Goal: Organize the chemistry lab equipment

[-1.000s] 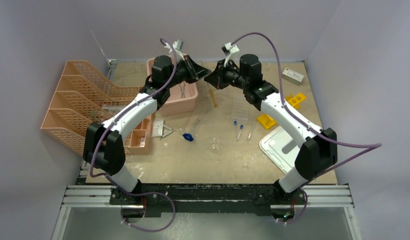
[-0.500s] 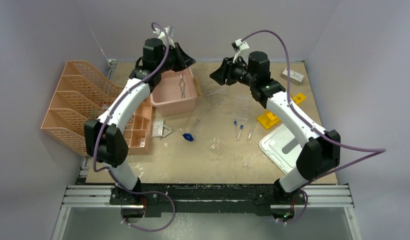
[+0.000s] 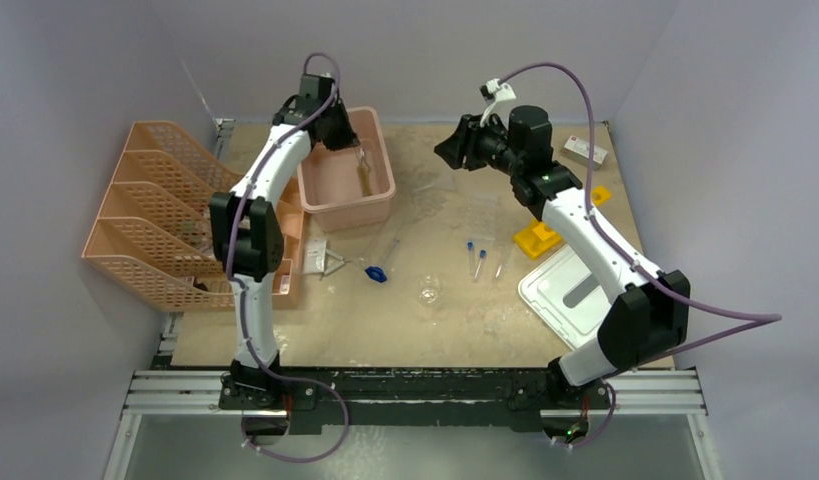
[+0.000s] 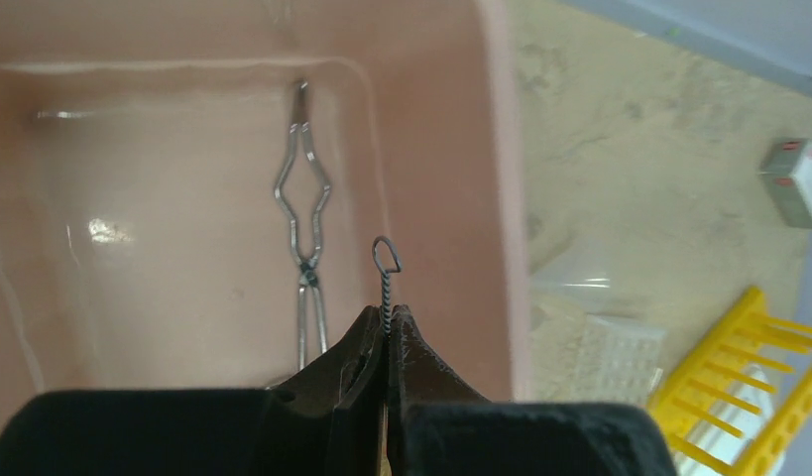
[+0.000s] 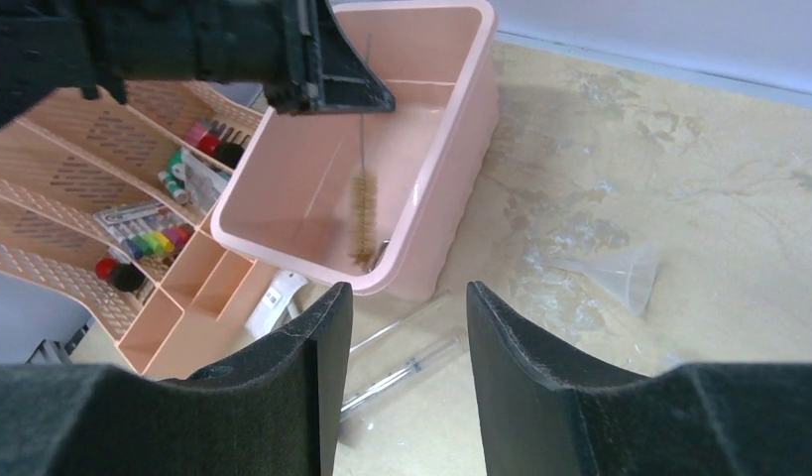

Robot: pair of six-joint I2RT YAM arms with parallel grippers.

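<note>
Now, left pincer (image 4: pixel 387 322): clamped on the brush (image 5: pixel 362 218) wire, bristles hanging inside the bin (image 5: pixel 461 109).
Tongs (image 4: pixel 304 213): lying on the bin floor.
Right pincer (image 5: pixel 408 297): parted, empty.
Advice: lower the bristles close to the floor beside the tongs, then release.

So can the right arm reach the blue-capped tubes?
Probably yes. The tubes lie bare on the table with nothing on or over them. The right gripper is open and empty, and the other arm is not between them.
</note>
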